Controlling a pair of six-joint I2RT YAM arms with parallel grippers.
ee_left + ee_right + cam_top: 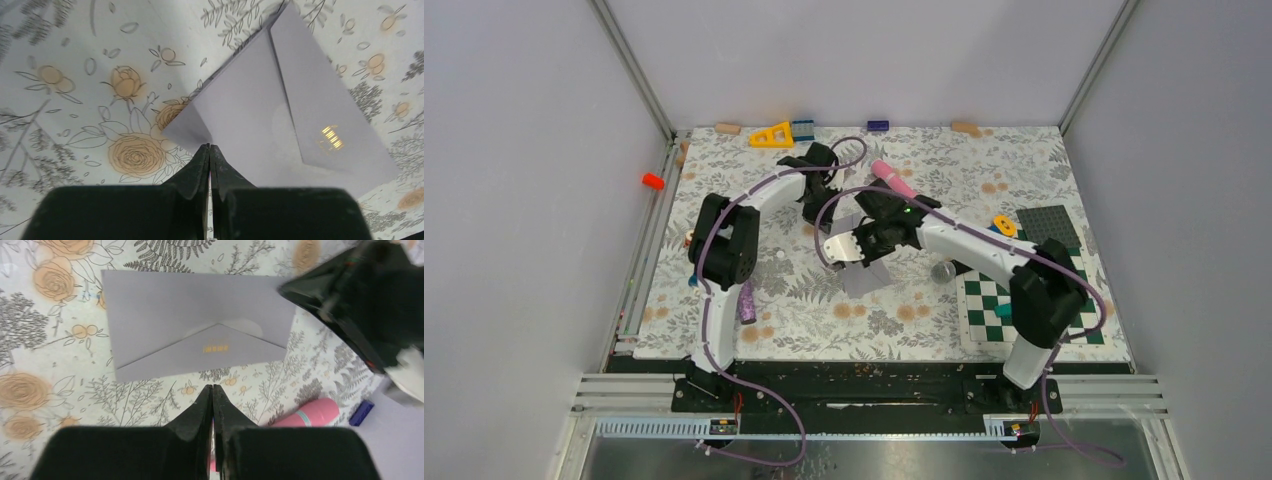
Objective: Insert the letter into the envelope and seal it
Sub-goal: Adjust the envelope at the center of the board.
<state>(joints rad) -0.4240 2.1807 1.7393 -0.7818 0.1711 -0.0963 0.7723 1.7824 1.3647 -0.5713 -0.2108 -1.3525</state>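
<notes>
The pale grey-lavender envelope [195, 325] lies flat on the flowered table, its pointed flap folded down with a small gold print on it. In the top view only part of the envelope [864, 278] shows below the right wrist. My right gripper [212, 386] is shut and empty, its tips just off the envelope's long edge below the flap point. My left gripper [210, 146] is shut too, its tips at the envelope [280, 115] edge near a corner; nothing shows between them. The letter is hidden.
A pink cylinder [892, 178] lies just behind the grippers. A silver ball [942, 270], a green-and-white checkerboard mat [984, 305] and a dark studded plate [1049, 225] sit to the right. A purple piece [747, 300] lies left, and small blocks line the far edge.
</notes>
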